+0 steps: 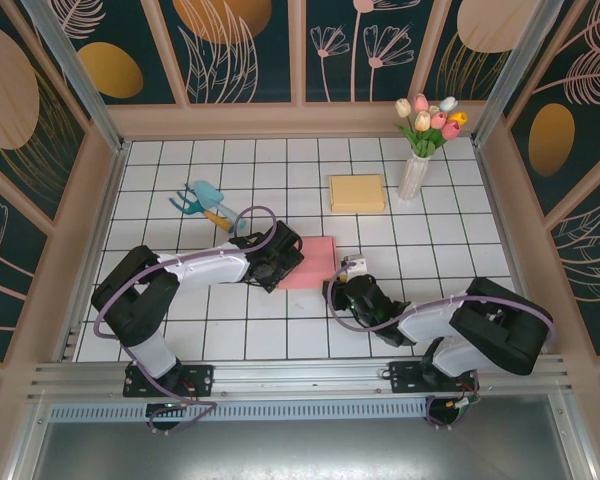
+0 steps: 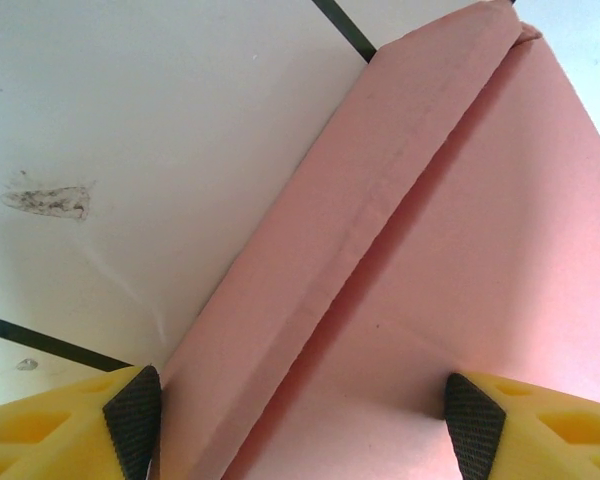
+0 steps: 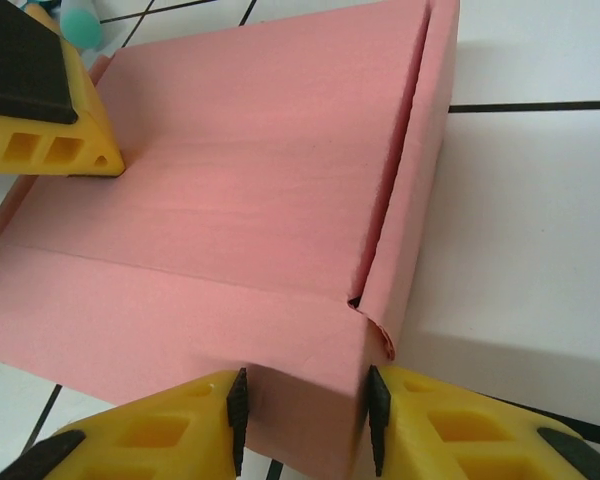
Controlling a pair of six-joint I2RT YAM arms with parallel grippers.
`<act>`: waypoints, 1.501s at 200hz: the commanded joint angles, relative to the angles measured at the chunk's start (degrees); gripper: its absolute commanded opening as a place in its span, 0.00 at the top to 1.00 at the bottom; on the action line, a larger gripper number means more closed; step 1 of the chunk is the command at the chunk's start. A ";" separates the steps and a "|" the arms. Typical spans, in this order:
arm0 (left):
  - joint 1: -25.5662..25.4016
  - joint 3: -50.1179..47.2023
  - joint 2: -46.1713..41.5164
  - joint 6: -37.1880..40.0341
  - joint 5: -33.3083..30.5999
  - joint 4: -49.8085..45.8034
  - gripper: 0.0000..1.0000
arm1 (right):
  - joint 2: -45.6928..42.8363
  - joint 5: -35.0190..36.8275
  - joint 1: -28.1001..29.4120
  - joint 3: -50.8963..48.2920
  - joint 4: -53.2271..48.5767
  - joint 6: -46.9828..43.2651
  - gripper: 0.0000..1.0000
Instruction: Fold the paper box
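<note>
The pink paper box (image 1: 315,258) lies flat on the tiled table, its lid folded over and a side flap tucked along one edge (image 3: 420,180). My right gripper (image 3: 307,415) is shut on the box's near corner, a black pad pressed against each side of it. My left gripper (image 2: 305,425) stands open over the box's left part. One of its fingers (image 3: 40,100) rests on the pink top face, and the other sits just outside the side wall (image 2: 280,330). In the top view the left gripper (image 1: 280,262) meets the box from the left and the right gripper (image 1: 342,283) from the near right.
A flat yellow box (image 1: 357,192) lies behind the pink one. A white vase of tulips (image 1: 415,175) stands at the back right. A blue and yellow tool (image 1: 205,203) lies at the back left. Wooden walls ring the table.
</note>
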 commanded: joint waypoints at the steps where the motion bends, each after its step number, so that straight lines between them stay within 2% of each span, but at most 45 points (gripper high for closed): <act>1: 0.65 -2.97 4.51 0.74 -1.10 -8.47 0.24 | 2.51 3.24 0.74 -1.80 1.58 -2.46 0.61; 62: 0.76 -2.97 4.44 0.95 -1.14 -8.69 0.24 | 6.02 5.48 0.92 -3.56 7.65 -3.47 0.60; 158: 0.73 -2.97 5.23 1.24 -0.62 -8.29 0.24 | 19.21 6.92 1.81 -2.05 19.69 -4.16 0.57; 190: 0.79 -2.89 5.25 1.35 -0.66 -8.43 0.24 | 20.94 8.58 1.82 -0.36 19.59 -3.50 0.50; 221: 0.87 -2.77 5.04 1.44 -0.66 -8.59 0.24 | 19.01 7.84 1.84 -0.78 19.64 -1.96 0.46; 258: 0.92 -2.84 5.04 1.43 -0.66 -8.65 0.25 | 14.26 8.88 1.82 1.78 8.98 0.80 0.44; 300: 1.13 -2.62 4.90 1.35 -0.90 -8.91 0.25 | 6.34 9.16 1.89 -0.09 3.80 3.92 0.38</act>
